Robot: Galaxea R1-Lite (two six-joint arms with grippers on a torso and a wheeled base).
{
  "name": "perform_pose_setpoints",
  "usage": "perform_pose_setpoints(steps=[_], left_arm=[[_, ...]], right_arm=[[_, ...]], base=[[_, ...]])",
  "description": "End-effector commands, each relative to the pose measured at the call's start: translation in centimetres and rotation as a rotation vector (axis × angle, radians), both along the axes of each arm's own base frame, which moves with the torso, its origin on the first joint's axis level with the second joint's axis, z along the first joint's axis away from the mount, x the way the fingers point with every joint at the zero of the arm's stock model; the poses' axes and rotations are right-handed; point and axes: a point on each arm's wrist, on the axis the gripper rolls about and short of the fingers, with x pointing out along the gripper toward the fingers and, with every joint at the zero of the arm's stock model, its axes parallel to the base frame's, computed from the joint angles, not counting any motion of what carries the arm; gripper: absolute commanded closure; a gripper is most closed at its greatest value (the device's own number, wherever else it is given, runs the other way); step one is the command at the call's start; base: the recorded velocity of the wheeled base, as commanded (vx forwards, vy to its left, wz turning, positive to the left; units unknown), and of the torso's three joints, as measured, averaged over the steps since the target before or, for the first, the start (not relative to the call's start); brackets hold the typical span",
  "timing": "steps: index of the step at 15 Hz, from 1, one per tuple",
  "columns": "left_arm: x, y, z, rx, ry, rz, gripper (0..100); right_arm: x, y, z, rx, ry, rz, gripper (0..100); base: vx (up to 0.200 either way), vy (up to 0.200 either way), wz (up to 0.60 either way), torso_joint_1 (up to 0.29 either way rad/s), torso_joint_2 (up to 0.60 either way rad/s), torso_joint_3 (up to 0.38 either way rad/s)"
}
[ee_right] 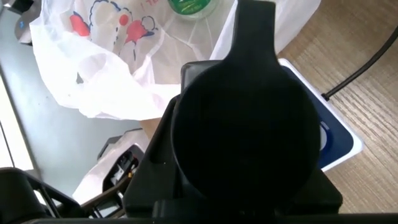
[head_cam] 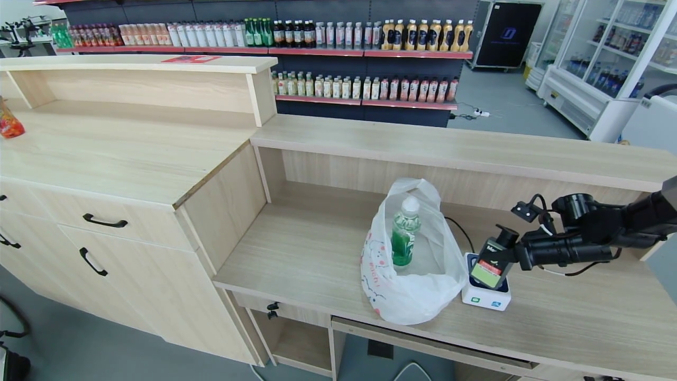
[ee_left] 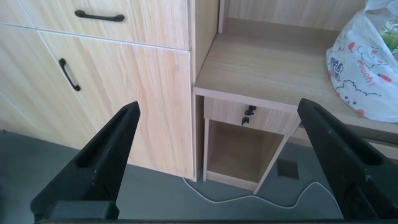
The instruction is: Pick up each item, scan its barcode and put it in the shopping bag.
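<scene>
The right fingers hold a small dark bottle just above the white scanner box on the table. Beside them, the shopping bag holds a green bottle. The left fingers are wide apart.

print: no wording legible | item clamped in right gripper: green and red label, lettering too small to read | scanner right under gripper: small green and blue icons on front face | shopping bag just beside gripper: red lettering and cartoon figures, unreadable | bottle inside bag: green label, wording indistinct
</scene>
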Motion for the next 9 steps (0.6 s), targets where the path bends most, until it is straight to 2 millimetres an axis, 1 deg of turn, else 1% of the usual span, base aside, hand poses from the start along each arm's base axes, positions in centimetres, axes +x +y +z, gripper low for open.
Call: perform_pose_setpoints(steps=[1, 2, 3, 5, 6, 7, 8, 9], left_arm=[[0.0, 0.0, 0.0, 0.000, -0.001, 0.000, 0], [0.0, 0.0, 0.0, -0.001, 0.000, 0.000, 0], [0.0, 0.0, 0.0, -0.001, -0.001, 0.000, 0], [0.0, 0.0, 0.0, -0.001, -0.001, 0.000, 0], [0.0, 0.0, 0.0, -0.001, -0.001, 0.000, 0], [0.0, 0.0, 0.0, -0.001, -0.001, 0.000, 0], [0.0, 0.0, 0.0, -0.001, -0.001, 0.000, 0], [0.0, 0.0, 0.0, -0.001, -0.001, 0.000, 0]], right_arm=[[-0.1, 0.0, 0.1, 0.002, 0.001, -0.001, 100], [-0.2, -0.1, 0.2, 0.002, -0.003, -0.001, 100], [-0.7, 0.1, 1.2, 0.000, -0.027, 0.002, 100], [-2.4, 0.6, 4.6, 0.002, -0.114, 0.009, 100], [-5.0, 0.8, 8.8, -0.023, -0.221, -0.013, 100], [-7.0, 0.2, 11.1, -0.065, -0.266, -0.065, 100], [-8.7, -0.1, 12.4, -0.122, -0.277, -0.144, 100], [-10.4, 0.0, 13.6, -0.223, -0.274, -0.266, 100]], base=[[0.000, 0.000, 0.00, 0.000, 0.00, 0.000], [0.000, 0.000, 0.00, 0.000, 0.00, 0.000], [0.000, 0.000, 0.00, 0.000, 0.00, 0.000], [0.000, 0.000, 0.00, 0.000, 0.00, 0.000], [0.000, 0.000, 0.00, 0.000, 0.00, 0.000], [0.000, 0.000, 0.00, 0.000, 0.00, 0.000], [0.000, 0.000, 0.00, 0.000, 0.00, 0.000], [0.000, 0.000, 0.00, 0.000, 0.00, 0.000]])
